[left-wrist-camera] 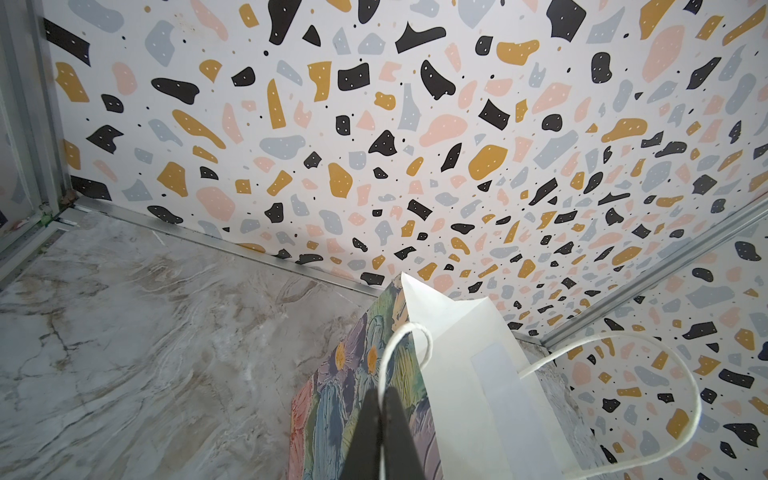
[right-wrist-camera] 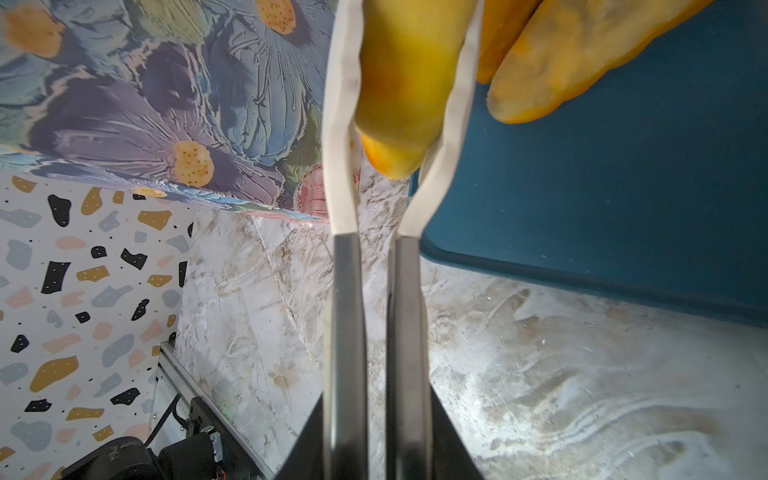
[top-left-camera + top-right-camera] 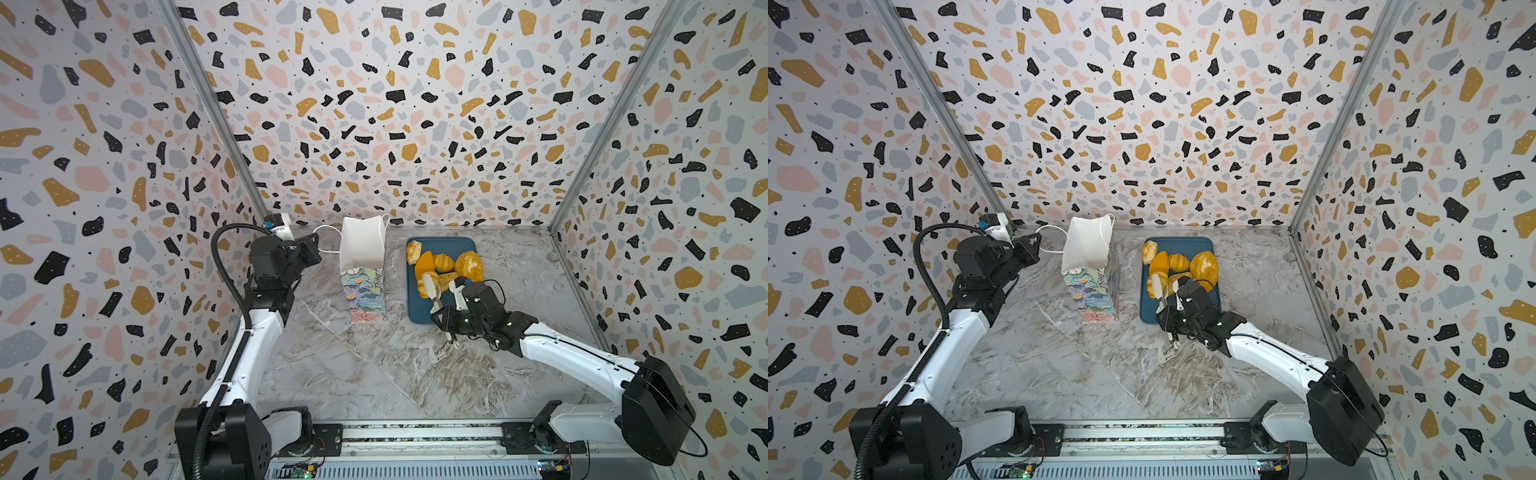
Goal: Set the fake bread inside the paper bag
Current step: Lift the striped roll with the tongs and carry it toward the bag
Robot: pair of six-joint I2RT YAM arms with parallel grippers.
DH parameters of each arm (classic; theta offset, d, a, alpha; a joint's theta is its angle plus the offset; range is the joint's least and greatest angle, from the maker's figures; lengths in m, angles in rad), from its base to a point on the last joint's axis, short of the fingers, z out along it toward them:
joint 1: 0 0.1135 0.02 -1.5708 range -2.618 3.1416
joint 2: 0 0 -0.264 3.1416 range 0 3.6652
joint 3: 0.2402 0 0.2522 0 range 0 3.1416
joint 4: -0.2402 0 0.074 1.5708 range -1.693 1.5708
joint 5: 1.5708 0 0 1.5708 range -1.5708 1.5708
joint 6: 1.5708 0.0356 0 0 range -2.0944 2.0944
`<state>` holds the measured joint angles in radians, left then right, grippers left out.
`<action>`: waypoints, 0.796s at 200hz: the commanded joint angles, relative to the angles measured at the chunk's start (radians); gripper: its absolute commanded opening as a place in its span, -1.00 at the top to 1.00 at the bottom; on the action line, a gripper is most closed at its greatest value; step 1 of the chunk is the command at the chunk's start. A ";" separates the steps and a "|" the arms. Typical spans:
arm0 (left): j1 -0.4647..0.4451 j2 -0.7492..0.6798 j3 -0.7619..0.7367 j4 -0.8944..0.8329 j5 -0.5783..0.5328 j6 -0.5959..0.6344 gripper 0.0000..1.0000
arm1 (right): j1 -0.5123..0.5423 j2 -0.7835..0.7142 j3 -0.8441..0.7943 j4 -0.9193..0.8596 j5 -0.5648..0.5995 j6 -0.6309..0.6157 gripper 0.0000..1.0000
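Right gripper (image 2: 377, 436) squeezes tongs (image 2: 348, 266) onto a roll (image 2: 405, 83) for lifting, while left gripper (image 1: 380, 401) pinches the bag's (image 1: 461, 353) handle (image 1: 420, 332) steady.

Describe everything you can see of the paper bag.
The paper bag is tall and narrow, with pastel painted flowers outside and a plain white lining. It stands upright with its mouth open on the marble table, left of the dark-blue tray and apart from it. No bread shows inside. It has two thin white cords: the left gripper is shut on one cord handle, drawn out to the side, while the other handle loops free.
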<state>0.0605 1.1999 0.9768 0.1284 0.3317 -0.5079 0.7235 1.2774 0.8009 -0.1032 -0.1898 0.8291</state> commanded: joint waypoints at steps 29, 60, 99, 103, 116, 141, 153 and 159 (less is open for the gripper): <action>-0.005 -0.016 0.002 0.013 0.004 0.021 1.00 | -0.006 -0.075 -0.005 0.052 0.037 -0.015 0.40; -0.005 -0.015 0.002 0.015 0.004 0.020 1.00 | -0.006 -0.096 0.001 0.056 0.050 -0.014 0.41; -0.006 -0.016 0.001 0.016 0.003 0.020 1.00 | -0.005 -0.108 0.040 0.040 0.059 -0.024 0.41; -0.005 -0.016 0.000 0.016 0.000 0.021 1.00 | -0.006 -0.107 0.044 0.038 0.059 -0.024 0.41; -0.005 -0.016 -0.001 0.014 -0.011 0.022 1.00 | -0.006 -0.104 0.065 0.023 0.055 -0.025 0.41; -0.005 -0.023 -0.005 0.017 -0.016 0.022 1.00 | -0.006 -0.102 0.102 0.006 0.051 -0.030 0.42; -0.005 -0.024 -0.006 0.018 -0.014 0.022 1.00 | -0.006 -0.103 0.114 0.001 0.052 -0.033 0.42; -0.005 -0.023 -0.006 0.020 -0.012 0.021 1.00 | -0.005 -0.103 0.122 -0.001 0.051 -0.035 0.42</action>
<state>0.0601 1.1969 0.9768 0.1284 0.3264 -0.5076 0.7208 1.2030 0.8455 -0.1127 -0.1455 0.8234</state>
